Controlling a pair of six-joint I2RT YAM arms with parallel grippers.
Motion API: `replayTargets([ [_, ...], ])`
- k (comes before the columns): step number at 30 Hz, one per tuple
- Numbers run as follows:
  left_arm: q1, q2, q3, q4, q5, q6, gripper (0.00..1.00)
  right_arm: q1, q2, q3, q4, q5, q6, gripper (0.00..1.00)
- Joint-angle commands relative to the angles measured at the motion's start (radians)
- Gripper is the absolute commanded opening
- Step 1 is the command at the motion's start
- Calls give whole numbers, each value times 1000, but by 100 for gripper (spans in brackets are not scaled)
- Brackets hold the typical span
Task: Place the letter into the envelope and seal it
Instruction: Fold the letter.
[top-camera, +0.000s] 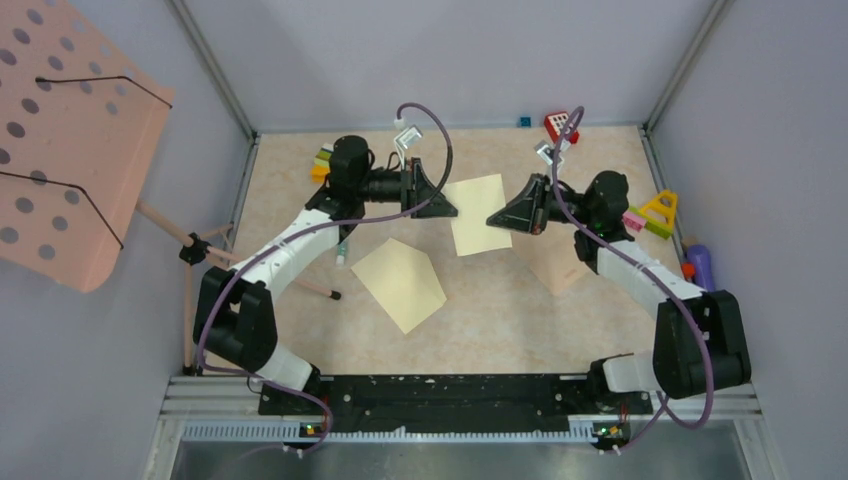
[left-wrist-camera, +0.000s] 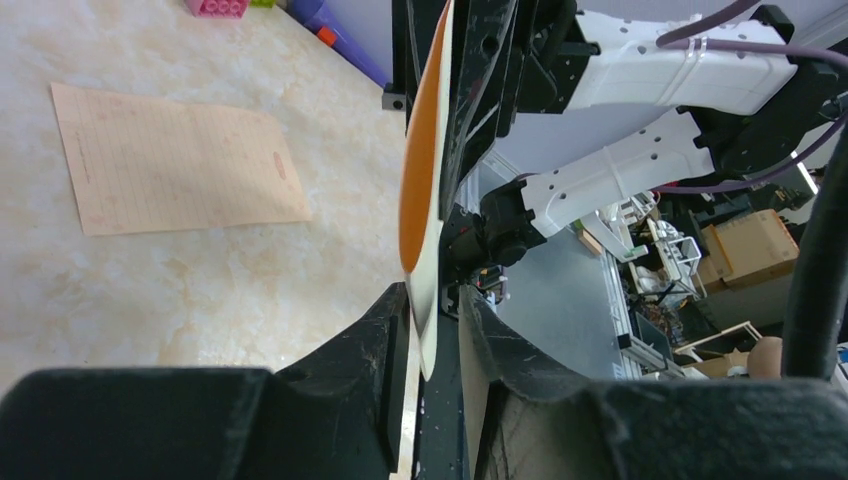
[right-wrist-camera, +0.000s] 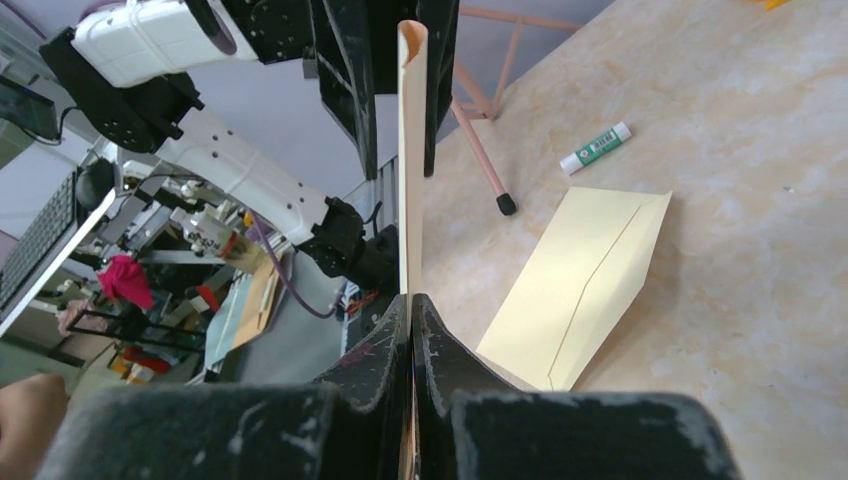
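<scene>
**One letter held in the air, one envelope flat on the bench**

From above, two arms meet over the middle of the pale marbled bench (top-camera: 500, 310). The letter (top-camera: 478, 215), a single pale yellow paper sheet, hangs between them, clear of the surface. The left gripper (top-camera: 447, 207) is at its left edge and the right gripper (top-camera: 495, 218) at its right edge. The one pale yellow paper envelope (top-camera: 400, 283) lies flat on the bench, nearer the arm bases and left of the letter, not touching it. One white glue stick with a green label (top-camera: 343, 252) lies just left of the envelope. One tan paper sheet (top-camera: 555, 270) lies flat under the right arm. One red studded toy block (top-camera: 560, 125) sits at the far edge.

From the left wrist, the letter (left-wrist-camera: 420, 180) shows edge-on, standing between the left gripper's (left-wrist-camera: 432, 300) jaws. They stand a little apart. The sheet leans on one finger, with a dark gap to the other. The one tan sheet (left-wrist-camera: 180, 160), faintly lined, lies off to the side.

From the right wrist, the right gripper's (right-wrist-camera: 411, 300) jaws are pressed together, pinching the letter's (right-wrist-camera: 410, 150) edge. The envelope (right-wrist-camera: 580, 280) lies flat on the bench beside them, and the glue stick (right-wrist-camera: 595, 148) lies beyond it.
</scene>
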Motion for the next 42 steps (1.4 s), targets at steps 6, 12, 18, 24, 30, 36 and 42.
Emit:
replayTargets([
  [6,25,37,137,8,17,-26,22,-3,-113,45,-230,4,-206,0],
  [12,27,36,145,5,5,-22,0,-11,-139,41,-259,5,-215,0],
  [18,26,17,140,-30,-17,13,0,-11,-145,39,-212,-7,-184,52],
  [24,15,9,138,-70,-18,64,0,-10,-110,27,-105,-6,-88,21],
  [30,6,4,134,-70,6,63,34,-16,-105,23,-78,17,-66,0],
  [36,-7,-9,52,-23,28,58,66,-61,-111,6,52,79,64,0],
  [42,-60,14,56,-21,61,77,65,-72,-95,-33,158,118,176,0],
])
